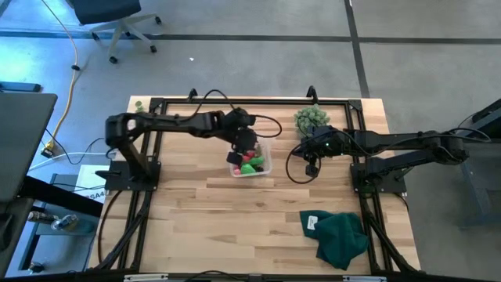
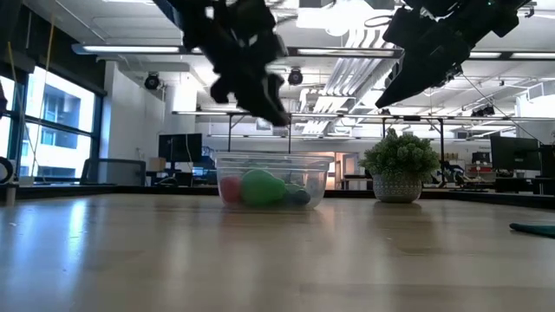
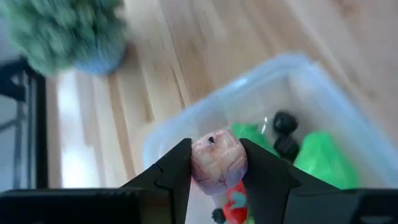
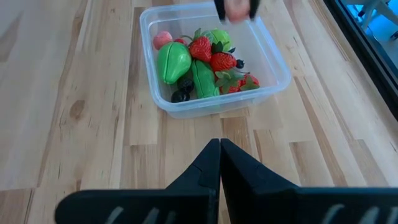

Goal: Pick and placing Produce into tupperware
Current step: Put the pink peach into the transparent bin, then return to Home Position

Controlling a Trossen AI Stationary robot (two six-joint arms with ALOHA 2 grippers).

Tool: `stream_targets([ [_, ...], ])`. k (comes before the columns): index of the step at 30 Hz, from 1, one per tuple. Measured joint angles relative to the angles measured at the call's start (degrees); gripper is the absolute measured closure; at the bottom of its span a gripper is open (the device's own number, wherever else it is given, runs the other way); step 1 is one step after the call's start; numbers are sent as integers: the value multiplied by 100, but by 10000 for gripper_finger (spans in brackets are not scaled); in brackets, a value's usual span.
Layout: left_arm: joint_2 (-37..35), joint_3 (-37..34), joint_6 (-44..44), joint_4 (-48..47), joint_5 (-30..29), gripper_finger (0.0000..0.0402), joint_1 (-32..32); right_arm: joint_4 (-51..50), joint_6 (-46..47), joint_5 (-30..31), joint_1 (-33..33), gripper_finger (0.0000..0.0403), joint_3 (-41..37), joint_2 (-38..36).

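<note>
Left wrist view shows the left claw (image 3: 214, 171) clamped on a pale pink, bumpy piece of produce (image 3: 217, 163), held between its two dark fingers. Directly past that piece lies the tupperware (image 3: 292, 68), open-topped, with green, red and dark pieces already inside. So the held piece sits above the tupperware, over its rim or just inside it; I cannot tell which. Judged from this, the coming move is a straight drop or a short lowering, not a sideways carry.

The right claw (image 4: 219, 163) has its fingers pressed together, holding nothing, and hangs above the counter (image 4: 74, 124) well to one side of the tupperware, beside the bushy plant (image 1: 311, 119). The left arm is the nearer one by far.
</note>
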Motion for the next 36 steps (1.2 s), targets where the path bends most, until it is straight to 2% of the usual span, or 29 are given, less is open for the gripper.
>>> stream_targets([
  [6, 665, 2, -3, 29, -22, 284, 179, 0, 0, 2, 1, 401, 0, 0],
  [11, 953, 6, -101, 53, -43, 284, 262, 2, 0, 0, 0, 401, 0, 0],
  [25, 1008, 4, -106, 7, -43, 281, 240, 0, 0, 2, -1, 401, 0, 0],
  [28, 1008, 4, -104, 4, -43, 261, 236, 0, 0, 0, -1, 401, 0, 0],
  [36, 1008, 4, -130, -7, -23, 177, 238, 0, 0, 0, 1, 401, 0, 0],
])
